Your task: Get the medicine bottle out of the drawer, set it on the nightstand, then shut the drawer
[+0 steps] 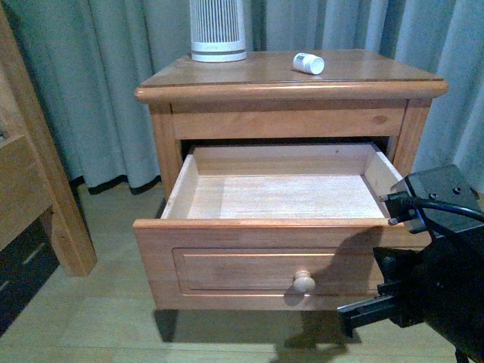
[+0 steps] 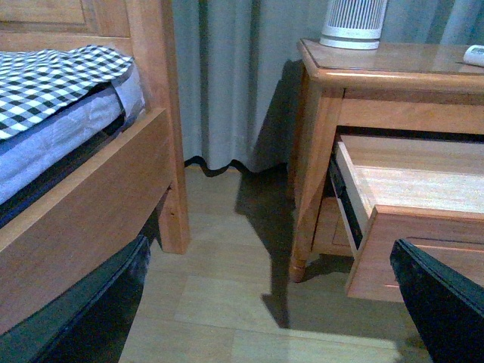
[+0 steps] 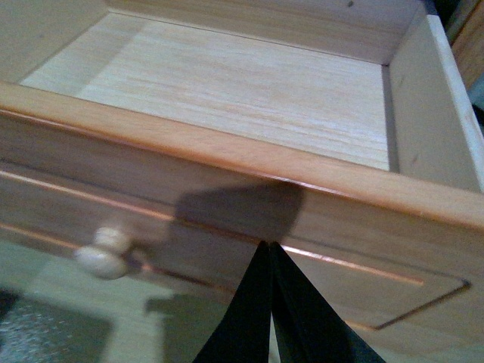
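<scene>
The small white medicine bottle [image 1: 308, 63] lies on its side on the nightstand [image 1: 249, 82] top, at the right; its edge also shows in the left wrist view [image 2: 475, 54]. The drawer [image 1: 227, 253] stands pulled out, its pale wood inside bare [image 3: 227, 83], with its round knob [image 1: 303, 282] on the front panel. My right gripper [image 3: 269, 246] is shut and empty, its tips at the drawer's front panel to the right of the knob [image 3: 106, 252]; the arm [image 1: 439, 287] is at the lower right. My left gripper [image 2: 268, 302] is open and empty, held back in front, well away from the bed and nightstand.
A tall white ribbed cylinder device [image 1: 218, 30] stands at the back left of the nightstand top. A wooden bed frame [image 2: 91, 189] with a checked cover [image 2: 53, 79] is on the left. Grey curtains [image 1: 106, 91] hang behind. Floor [image 2: 227, 249] lies between bed and nightstand.
</scene>
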Robot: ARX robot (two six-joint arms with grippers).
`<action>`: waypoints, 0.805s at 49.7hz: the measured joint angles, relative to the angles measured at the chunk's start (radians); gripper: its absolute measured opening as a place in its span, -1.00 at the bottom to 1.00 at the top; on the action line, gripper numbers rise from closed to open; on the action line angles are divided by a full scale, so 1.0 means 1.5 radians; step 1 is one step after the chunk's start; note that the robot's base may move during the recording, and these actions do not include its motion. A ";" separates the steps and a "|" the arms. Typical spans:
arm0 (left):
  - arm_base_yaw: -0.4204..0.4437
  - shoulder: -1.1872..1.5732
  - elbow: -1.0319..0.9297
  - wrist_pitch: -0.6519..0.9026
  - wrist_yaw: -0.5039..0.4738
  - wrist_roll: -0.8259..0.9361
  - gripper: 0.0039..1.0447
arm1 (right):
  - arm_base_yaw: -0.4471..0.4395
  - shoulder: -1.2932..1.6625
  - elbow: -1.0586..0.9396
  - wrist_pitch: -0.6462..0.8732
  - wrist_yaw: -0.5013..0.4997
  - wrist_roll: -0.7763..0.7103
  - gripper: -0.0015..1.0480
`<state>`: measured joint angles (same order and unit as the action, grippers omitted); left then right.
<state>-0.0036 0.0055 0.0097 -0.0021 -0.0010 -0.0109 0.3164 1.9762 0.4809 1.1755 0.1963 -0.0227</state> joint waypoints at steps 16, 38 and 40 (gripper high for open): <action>0.000 0.000 0.000 0.000 0.000 0.000 0.88 | -0.066 0.111 0.164 -0.042 -0.012 -0.074 -0.94; 0.000 0.000 0.000 0.000 0.000 0.000 0.88 | -0.112 0.278 0.544 -0.233 -0.032 -0.160 -0.94; 0.000 0.000 0.000 0.000 0.000 0.000 0.88 | -0.115 0.291 0.571 -0.243 -0.034 -0.163 -0.94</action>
<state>-0.0036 0.0055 0.0097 -0.0021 -0.0010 -0.0109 0.1440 2.4126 1.3369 0.8116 0.1448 -0.2676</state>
